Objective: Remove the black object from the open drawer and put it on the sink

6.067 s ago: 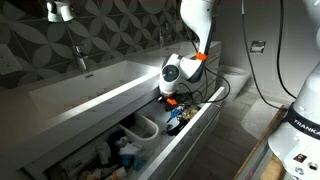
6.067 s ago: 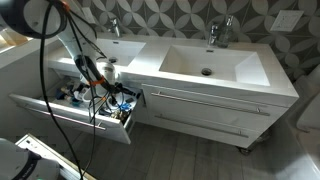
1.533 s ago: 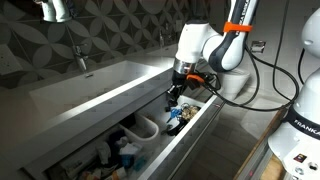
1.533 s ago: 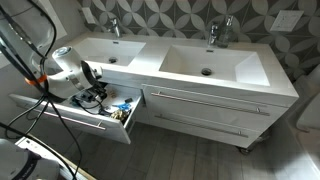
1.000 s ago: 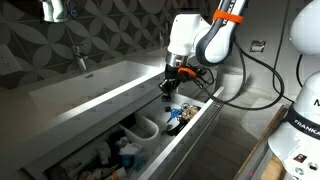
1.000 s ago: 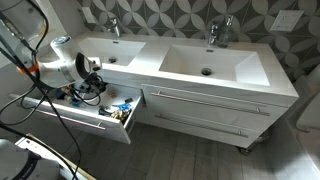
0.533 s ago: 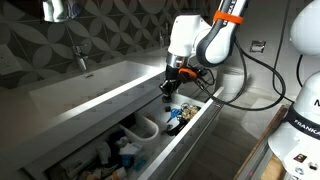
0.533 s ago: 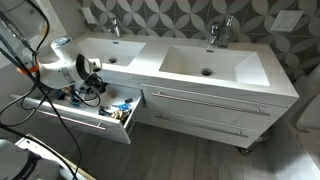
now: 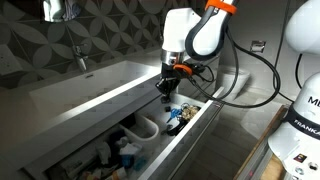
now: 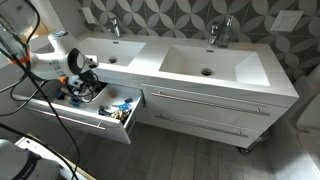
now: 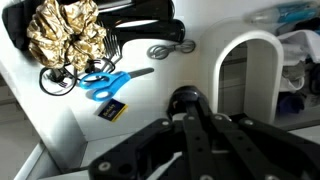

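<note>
My gripper [image 9: 167,88] hangs above the open drawer [image 9: 192,128], close to the front edge of the sink [image 9: 95,85]. In the wrist view its fingers [image 11: 186,112] are shut on the black object [image 11: 185,98], a small round black lump at the fingertips, held over the drawer's white floor. In an exterior view the gripper [image 10: 85,78] sits over the pulled-out drawer [image 10: 75,118], beside the left end of the white sink [image 10: 215,62]. The black object is too small to make out in both exterior views.
The drawer holds clutter: a gold scrunchie [image 11: 65,30], blue scissors [image 11: 105,83], a black comb [image 11: 140,38] and a white arch-shaped cutout [image 11: 250,60]. Chrome taps [image 10: 216,33] stand at the sink's back. Shut drawer fronts [image 10: 210,105] lie below the sink.
The gripper was down in the drawer six seconds ago. It has risen out of it and shifted a little toward the sink edge since then, holding the black object.
</note>
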Motion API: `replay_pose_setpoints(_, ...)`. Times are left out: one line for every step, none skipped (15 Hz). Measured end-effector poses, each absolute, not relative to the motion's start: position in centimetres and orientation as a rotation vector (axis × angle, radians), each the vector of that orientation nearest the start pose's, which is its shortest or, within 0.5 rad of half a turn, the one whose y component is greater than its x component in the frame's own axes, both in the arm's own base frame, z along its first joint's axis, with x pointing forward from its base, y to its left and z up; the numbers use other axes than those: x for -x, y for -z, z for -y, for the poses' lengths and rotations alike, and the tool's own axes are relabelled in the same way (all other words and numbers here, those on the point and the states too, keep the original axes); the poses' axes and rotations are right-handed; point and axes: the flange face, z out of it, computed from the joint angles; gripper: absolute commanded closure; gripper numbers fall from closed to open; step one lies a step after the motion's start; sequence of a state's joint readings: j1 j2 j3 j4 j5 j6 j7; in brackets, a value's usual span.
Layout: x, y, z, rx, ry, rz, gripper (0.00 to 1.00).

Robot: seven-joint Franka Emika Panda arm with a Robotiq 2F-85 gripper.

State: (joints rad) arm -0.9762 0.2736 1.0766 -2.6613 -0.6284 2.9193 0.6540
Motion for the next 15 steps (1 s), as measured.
replay_pose_setpoints(-41.8,-22.3,-10.4,3.014,0.223,0.013,0.98)
replay_pose_setpoints(-42.3,-23.2,-10.4,3.012,0.220,-0.002,0.98)
replay_pose_setpoints(-43.0,-24.2,-10.3,3.008,0.227,-0.018,0.98)
replay_pose_setpoints(-43.7,-25.3,-10.0,3.004,0.242,-0.037,0.98)
replay_pose_setpoints(-44.5,-26.5,-9.7,3.002,0.266,-0.058,0.98)
replay_pose_setpoints(-45.2,-27.8,-9.2,3.003,0.290,-0.076,0.98)
replay_pose_setpoints(-46.0,-29.1,-8.6,3.005,0.319,-0.095,0.98)
replay_pose_setpoints(-46.7,-30.5,-8.0,3.006,0.353,-0.117,0.98)
replay_pose_setpoints(-47.5,-31.9,-7.3,3.007,0.393,-0.141,0.98)
replay_pose_setpoints(-48.1,-33.4,-6.4,3.008,0.437,-0.168,0.98)
replay_pose_setpoints(-48.7,-34.8,-5.6,3.008,0.487,-0.195,0.98)
replay_pose_setpoints(-49.3,-36.3,-4.6,3.005,0.543,-0.221,0.98)
replay_pose_setpoints(-49.7,-37.6,-3.7,3.000,0.596,-0.245,0.98)
replay_pose_setpoints(-49.9,-38.8,-2.7,2.996,0.647,-0.265,0.98)
replay_pose_setpoints(-50.1,-39.8,-1.7,2.990,0.691,-0.289,0.98)
